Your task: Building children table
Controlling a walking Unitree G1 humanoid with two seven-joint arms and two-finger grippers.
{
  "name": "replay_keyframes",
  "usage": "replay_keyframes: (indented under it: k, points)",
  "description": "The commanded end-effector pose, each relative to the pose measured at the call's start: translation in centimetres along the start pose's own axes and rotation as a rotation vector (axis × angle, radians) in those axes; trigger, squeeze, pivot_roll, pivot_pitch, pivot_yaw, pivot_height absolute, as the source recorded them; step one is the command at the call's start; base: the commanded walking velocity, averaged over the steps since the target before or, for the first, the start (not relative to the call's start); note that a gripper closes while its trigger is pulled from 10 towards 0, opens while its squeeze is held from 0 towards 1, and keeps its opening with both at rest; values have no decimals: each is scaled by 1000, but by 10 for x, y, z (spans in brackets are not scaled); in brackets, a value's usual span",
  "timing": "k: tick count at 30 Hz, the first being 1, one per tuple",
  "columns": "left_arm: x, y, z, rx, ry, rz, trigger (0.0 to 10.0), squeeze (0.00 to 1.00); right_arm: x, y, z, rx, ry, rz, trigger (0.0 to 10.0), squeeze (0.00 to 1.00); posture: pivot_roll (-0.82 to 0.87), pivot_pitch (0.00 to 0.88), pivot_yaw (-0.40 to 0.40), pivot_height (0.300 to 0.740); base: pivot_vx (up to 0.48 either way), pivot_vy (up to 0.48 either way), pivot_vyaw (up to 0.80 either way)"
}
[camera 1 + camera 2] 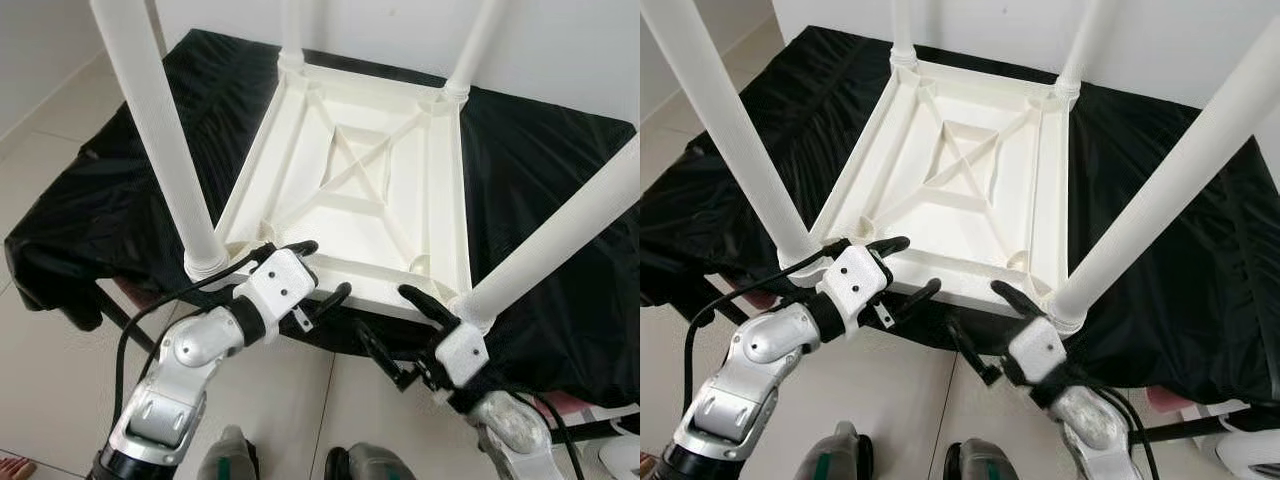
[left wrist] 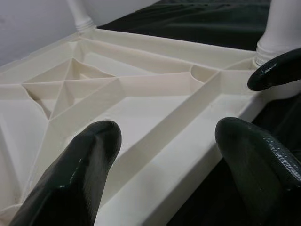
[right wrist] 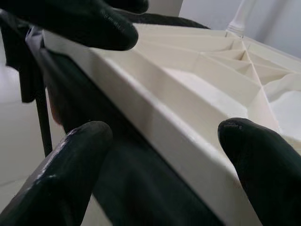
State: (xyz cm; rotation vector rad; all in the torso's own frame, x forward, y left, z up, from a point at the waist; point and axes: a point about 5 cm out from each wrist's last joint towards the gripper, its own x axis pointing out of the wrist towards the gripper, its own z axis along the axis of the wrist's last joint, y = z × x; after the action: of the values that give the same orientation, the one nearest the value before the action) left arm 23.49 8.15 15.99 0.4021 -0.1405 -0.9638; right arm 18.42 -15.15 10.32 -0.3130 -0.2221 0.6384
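A white plastic children's table (image 1: 350, 190) lies upside down on a black cloth, its four legs pointing up. The near left leg (image 1: 160, 130) and near right leg (image 1: 560, 240) rise at the front corners. My left gripper (image 1: 325, 268) is open at the near rim beside the left leg, one finger over the rim and one under it. My right gripper (image 1: 385, 312) is open at the same rim by the right leg, straddling it the same way. In the left wrist view the ribbed underside (image 2: 117, 94) lies between the fingers (image 2: 84, 165). The right wrist view looks along the near rim (image 3: 155, 117).
The black cloth (image 1: 120, 200) covers a low stand and hangs over its edges. Pale tiled floor (image 1: 60, 380) lies in front, with my feet (image 1: 230, 455) below. A white wall runs behind. A person's toes (image 1: 12, 468) show at the bottom left.
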Motion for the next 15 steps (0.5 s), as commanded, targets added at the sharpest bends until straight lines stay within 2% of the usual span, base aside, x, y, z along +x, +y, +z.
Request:
replay_keyframes:
  k: [1,8,15]
  points:
    - [3,-2,-4,11,14,-37,10000,0,-6,1,-1,-21,-2,7,10000,0,25,129,-18,740,0,0,0]
    - [7,-2,-8,51,30,-102,10000,0,-11,3,2,-53,-23,10,10000,0,5,123,-5,740,0,0,0]
    - [18,-13,-11,96,42,-243,10000,0,-16,7,4,-67,-50,-1,10000,0,-23,121,19,740,0,0,0]
